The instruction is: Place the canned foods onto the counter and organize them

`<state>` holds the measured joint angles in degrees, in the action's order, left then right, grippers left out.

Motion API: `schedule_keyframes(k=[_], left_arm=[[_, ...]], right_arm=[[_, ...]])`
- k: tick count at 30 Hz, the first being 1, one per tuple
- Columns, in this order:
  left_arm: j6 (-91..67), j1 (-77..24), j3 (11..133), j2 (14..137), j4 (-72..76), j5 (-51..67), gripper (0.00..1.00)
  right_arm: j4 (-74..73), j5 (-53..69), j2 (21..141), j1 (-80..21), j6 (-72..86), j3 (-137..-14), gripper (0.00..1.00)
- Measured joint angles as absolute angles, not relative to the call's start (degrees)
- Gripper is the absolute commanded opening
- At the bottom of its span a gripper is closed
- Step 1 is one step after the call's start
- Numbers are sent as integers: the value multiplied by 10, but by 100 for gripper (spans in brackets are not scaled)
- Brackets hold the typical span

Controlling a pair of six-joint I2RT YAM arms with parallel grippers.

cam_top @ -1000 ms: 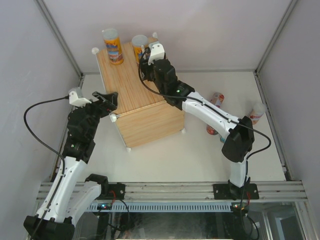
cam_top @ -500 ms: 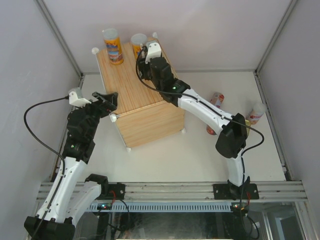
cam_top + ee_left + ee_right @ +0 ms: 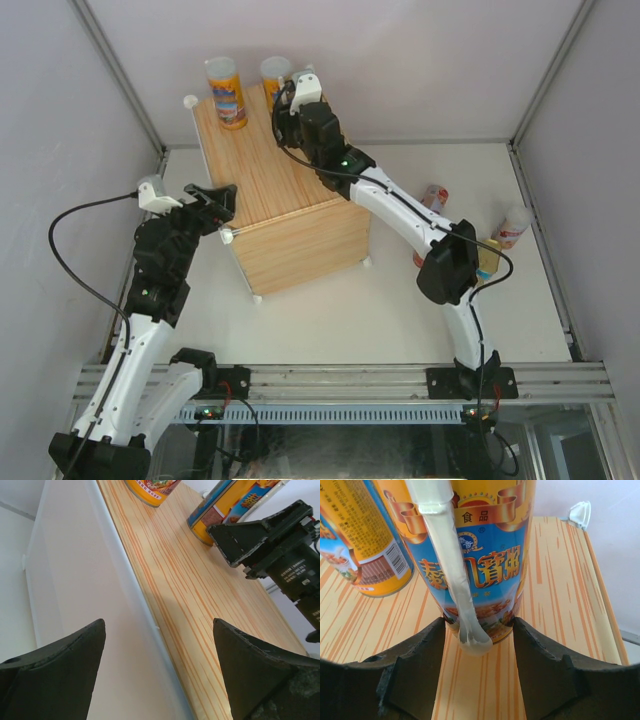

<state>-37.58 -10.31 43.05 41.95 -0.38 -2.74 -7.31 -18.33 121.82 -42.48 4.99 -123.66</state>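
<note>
White table [image 3: 400,310] inside grey walls [image 3: 420,60], wooden box [image 3: 290,240] far left, right fingers [image 3: 415,670] clamped on an orange can [image 3: 480,555] marked "食品" standing on top, second can [image 3: 226,92] beside it, left fingers [image 3: 55,670] apart at the box's near-left edge, spare cans [image 3: 432,200] on the table at right.
</note>
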Motion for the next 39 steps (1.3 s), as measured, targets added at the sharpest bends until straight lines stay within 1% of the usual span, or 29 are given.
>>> schedule_keyframes(k=[16,39], left_arm=[[-387,-102,429,419,0,-26,91],[-391,-101,429,412,8,-23,91]], right_arm=[[-88,-164,1311,-408,53,-1367,57],[-75,-159,1365,-399,51,-1430,61]])
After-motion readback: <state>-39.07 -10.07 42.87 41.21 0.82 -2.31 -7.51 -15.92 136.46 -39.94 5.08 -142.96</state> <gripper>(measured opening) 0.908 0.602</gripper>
